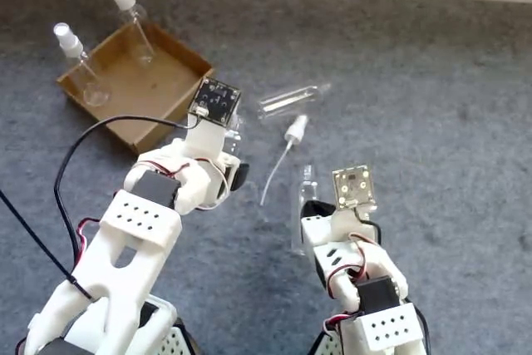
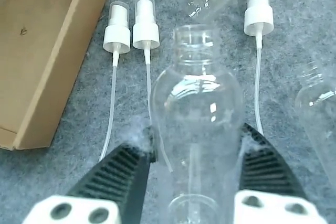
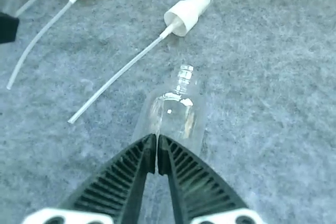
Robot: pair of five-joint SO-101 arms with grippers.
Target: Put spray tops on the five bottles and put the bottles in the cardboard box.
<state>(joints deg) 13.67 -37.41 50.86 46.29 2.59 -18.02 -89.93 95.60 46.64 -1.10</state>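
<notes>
My left gripper (image 2: pixel 197 148) is shut on a clear bottle (image 2: pixel 197 103) with an open neck, held just right of the cardboard box (image 1: pixel 170 97). Two spray tops (image 2: pixel 131 27) lie side by side on the carpet beyond it, and a third spray top (image 1: pixel 295 130) lies further right. Two capped bottles (image 1: pixel 83 68) stand in the box. Another topless bottle (image 1: pixel 293 99) lies past the tops. My right gripper (image 3: pixel 157 148) is shut with its tips together, just above a topless bottle (image 3: pixel 176 111) lying on the carpet.
Grey carpet covers the whole work surface. A black cable (image 1: pixel 83 147) runs along the left arm near the box's front corner. The open carpet at the right (image 1: pixel 449 106) has free room.
</notes>
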